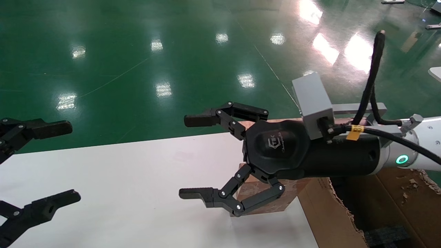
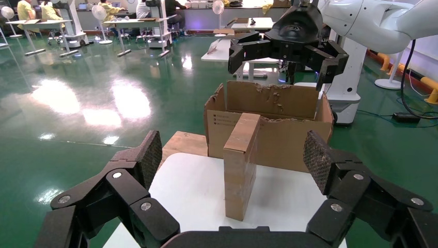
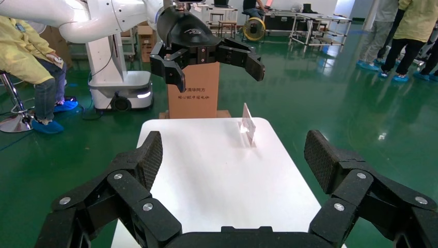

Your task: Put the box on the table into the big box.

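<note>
The box is small and brown and stands on its narrow end on the white table, close to the big box behind it. In the head view the box shows partly under my right hand's knuckles, at the table's right end, beside the big box's ragged wall. My right gripper hangs open above the table, its fingers past the box and holding nothing. Over the table's left end my left gripper is open and empty and faces the box.
A plywood board lies beside the big box. A small clear plate stands on the table's far side. Beyond the table's left end stands another brown carton with red print. Green floor surrounds the table.
</note>
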You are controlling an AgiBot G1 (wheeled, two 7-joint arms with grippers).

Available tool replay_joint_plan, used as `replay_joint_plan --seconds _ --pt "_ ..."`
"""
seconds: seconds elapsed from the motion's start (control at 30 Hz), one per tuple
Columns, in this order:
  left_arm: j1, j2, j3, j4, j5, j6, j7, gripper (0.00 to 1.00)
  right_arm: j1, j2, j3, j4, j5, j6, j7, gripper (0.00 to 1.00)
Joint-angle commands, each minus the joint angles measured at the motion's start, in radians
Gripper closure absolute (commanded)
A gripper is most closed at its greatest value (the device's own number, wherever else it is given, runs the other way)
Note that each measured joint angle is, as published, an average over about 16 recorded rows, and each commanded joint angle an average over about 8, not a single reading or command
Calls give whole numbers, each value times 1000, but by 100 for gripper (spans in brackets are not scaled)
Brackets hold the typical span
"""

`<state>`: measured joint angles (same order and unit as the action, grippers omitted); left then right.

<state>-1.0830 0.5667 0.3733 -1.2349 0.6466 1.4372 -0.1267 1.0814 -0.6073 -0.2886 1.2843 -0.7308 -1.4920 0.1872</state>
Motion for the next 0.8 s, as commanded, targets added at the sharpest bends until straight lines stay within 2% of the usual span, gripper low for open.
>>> replay_joint_plan --seconds 0.03,0.57,0.6,0.63,0.8 --pt "0 0 0 0 0 0 0 0 0 0 0 0 0 0 0 0" --pt "0 0 0 0 0 0 0 1 0 -1 0 1 -2 -3 -1 0" --pt "0 0 0 0 0 0 0 6 1 0 -1 2 -4 -6 -1 0" --pt "0 0 0 0 0 0 0 16 3 0 -3 3 -6 -9 -2 0" --pt "0 0 0 0 0 0 0 78 26 5 -19 -7 -31 -39 -7 0"
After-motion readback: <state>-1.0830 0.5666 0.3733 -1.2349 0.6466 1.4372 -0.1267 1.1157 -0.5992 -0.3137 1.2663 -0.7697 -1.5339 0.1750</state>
